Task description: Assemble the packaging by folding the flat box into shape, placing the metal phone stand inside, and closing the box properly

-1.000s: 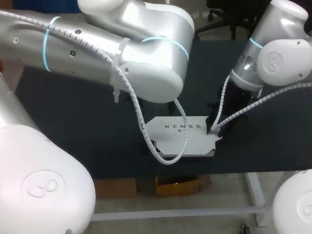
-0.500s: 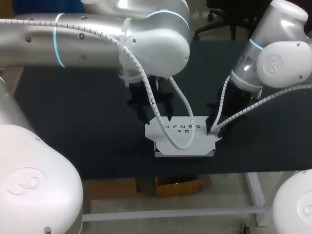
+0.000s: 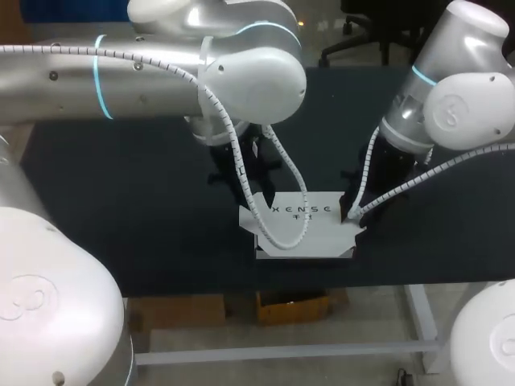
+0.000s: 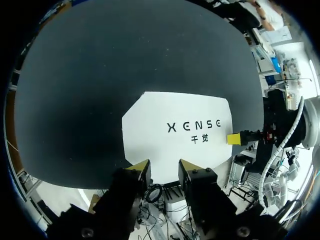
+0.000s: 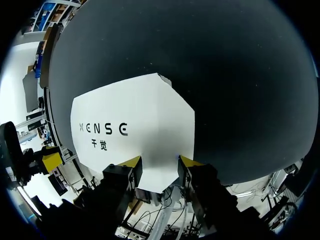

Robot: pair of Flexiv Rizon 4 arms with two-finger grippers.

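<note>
The white box (image 3: pixel 310 233) with dark lettering lies near the table's front edge, and its printed top (image 4: pixel 175 125) (image 5: pixel 135 120) looks flat. No phone stand shows in any view. My right gripper (image 3: pixel 352 215) is at the box's right end, shut on a white end flap that sits between its yellow tips (image 5: pixel 159 167). My left gripper (image 3: pixel 245 181) hangs just behind the box's far left corner. Its fingers stand partly apart with nothing held between them (image 4: pixel 164 166), and the box's edge shows beyond them.
The dark table (image 3: pixel 121 201) stretches wide to the left and behind the box. Its front edge runs close under the box. My left arm's white cable (image 3: pixel 278 233) droops across the box's left half.
My left arm has come down lower, and its fingers have narrowed. The right gripper and the box have stayed in place.
</note>
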